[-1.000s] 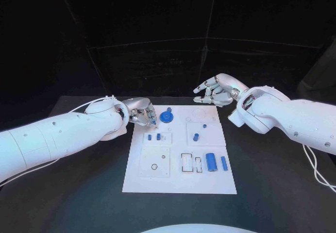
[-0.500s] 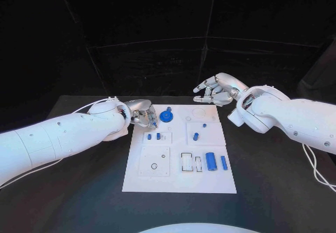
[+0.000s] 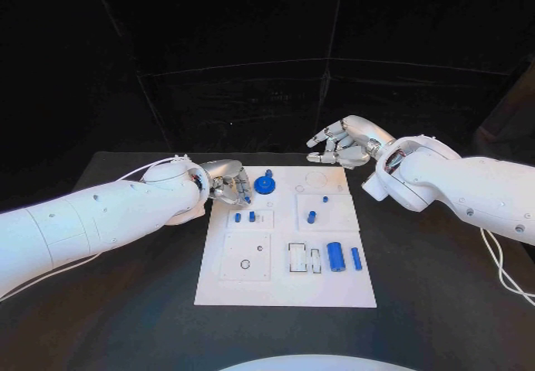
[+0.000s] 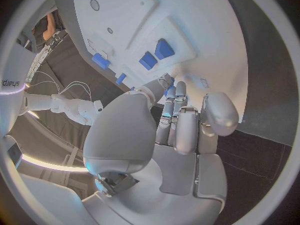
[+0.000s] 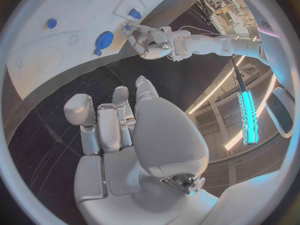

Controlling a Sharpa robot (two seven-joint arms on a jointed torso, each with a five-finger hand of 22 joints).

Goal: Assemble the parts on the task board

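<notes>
From where I stand, the left hand (image 3: 229, 184) sits at the far left edge of the task board (image 3: 285, 290), its fingers bunched together and pointing down; a speck of blue shows at the fingertips (image 4: 169, 91), but I cannot tell whether they pinch a small part or merely cover one on the plate. The right hand (image 3: 348, 144) hangs in the air beyond the board's far right corner, its fingers curled loosely and apart, with nothing in them. The white board lies in the middle of the black table (image 3: 446, 278). Just beside the left hand, a round blue knob (image 3: 265, 185) sits near the far edge. In a raised square below it stand two short blue pegs (image 3: 244, 217), and in the neighbouring square to the right stands another blue peg (image 3: 312, 218) with a tiny blue dot behind it. Nearer me, a large blue cylinder (image 3: 335, 256) and a slimmer blue bar (image 3: 357, 260) lie side by side to the right of two outlined rectangular slots (image 3: 305, 259). The raised square on the near left carries a small dark ring (image 3: 245, 265).
</notes>
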